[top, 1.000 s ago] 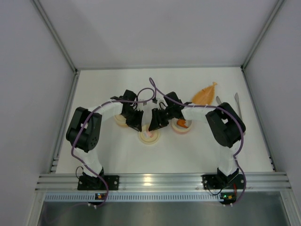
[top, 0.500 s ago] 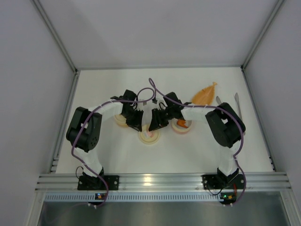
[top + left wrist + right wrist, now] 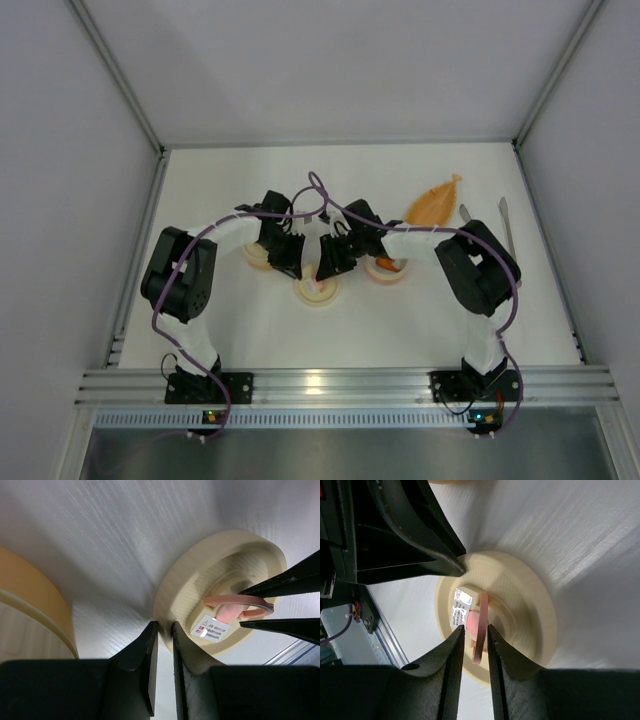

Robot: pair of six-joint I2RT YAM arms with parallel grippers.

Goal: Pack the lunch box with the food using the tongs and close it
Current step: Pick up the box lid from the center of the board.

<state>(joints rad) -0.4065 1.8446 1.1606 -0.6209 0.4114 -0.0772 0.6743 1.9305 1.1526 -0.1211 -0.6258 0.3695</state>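
Robot lab test cell, not a home or kitchen. Top view: white table [image 3: 250,330] boxed in by plain grey panels [image 3: 70,200] on the left, right and back, with bare aluminium profile running up the corners. Slotted aluminium rail [image 3: 340,383] across the bottom of the frame, left arm [image 3: 180,275] and right arm [image 3: 480,265] bolted to it side by side. Purple cables [image 3: 325,195] loop exposed over the arms. Small boards with lit LEDs [image 3: 210,415] sit under each base. No furniture or decor-type surfaces, everything is fixture.
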